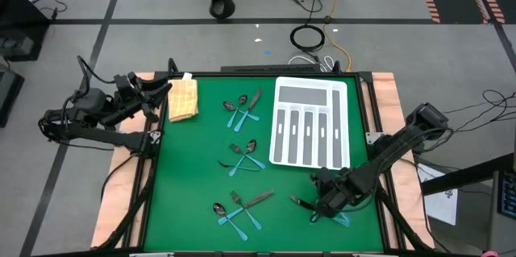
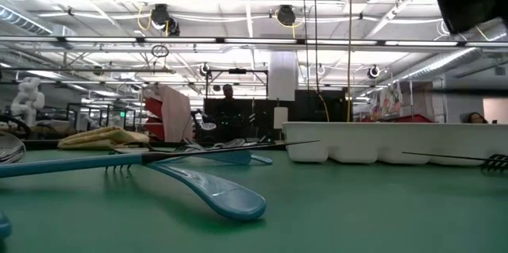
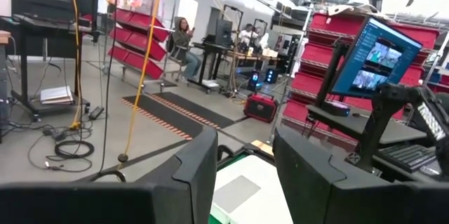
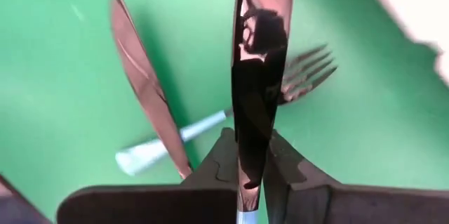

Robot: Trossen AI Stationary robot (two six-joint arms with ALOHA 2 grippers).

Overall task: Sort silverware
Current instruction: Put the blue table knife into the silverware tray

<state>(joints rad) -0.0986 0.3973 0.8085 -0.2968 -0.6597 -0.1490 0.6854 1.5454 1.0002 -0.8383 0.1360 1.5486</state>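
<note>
One knife point(image 4: 256, 76) clamped in right tool point(image 4: 245, 182); lift straight, clear fork point(image 4: 305, 73) beneath, then tray point(image 1: 310, 124). Left tool point(image 3: 242, 175) apart, idle.

Worktop point(image 1: 185, 176) had a green surface. White organiser tray point(image 1: 308, 123) lay toward the far right side. Folded yellow cloth point(image 1: 183, 99) sat at the far left corner. Blue-handled silverware lay in loose crossed clusters: one point(image 1: 243, 109) just right of the cloth, one point(image 1: 242, 157) mid-surface left of the tray, one point(image 1: 239, 206) near the front edge. A few more pieces point(image 1: 339, 217) lay at the front right.
</note>
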